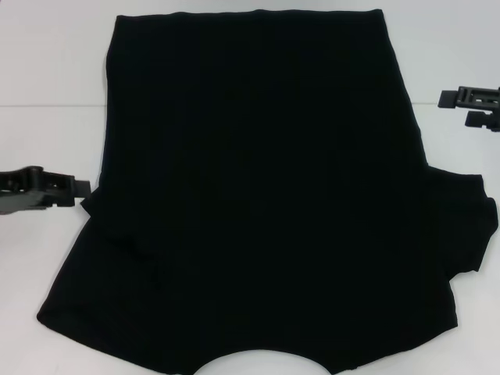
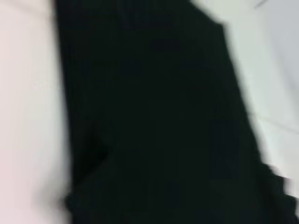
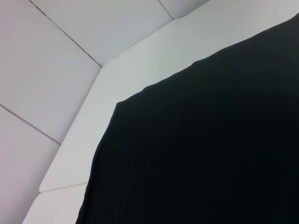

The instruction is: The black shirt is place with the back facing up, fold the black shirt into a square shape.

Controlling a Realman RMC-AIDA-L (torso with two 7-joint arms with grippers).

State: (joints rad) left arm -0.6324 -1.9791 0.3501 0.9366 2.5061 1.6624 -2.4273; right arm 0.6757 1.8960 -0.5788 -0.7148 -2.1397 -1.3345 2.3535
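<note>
The black shirt [image 1: 258, 195] lies flat on the white table [image 1: 47, 78], filling most of the head view, with its hem at the far edge and its neck opening at the near edge. No lettering shows. Its left sleeve looks folded in over the body; the right sleeve [image 1: 469, 226] still sticks out. My left gripper [image 1: 78, 189] hovers at the shirt's left edge, near the sleeve fold. Over bare table to the right of the shirt's upper part, my right gripper [image 1: 449, 105] is clear of the cloth. Both wrist views show the black shirt [image 2: 154, 121] [image 3: 210, 140] and table.
The white table [image 3: 140, 60] extends beyond the shirt on the left, right and far sides. Grey floor tiles [image 3: 51, 70] show past the table edge in the right wrist view.
</note>
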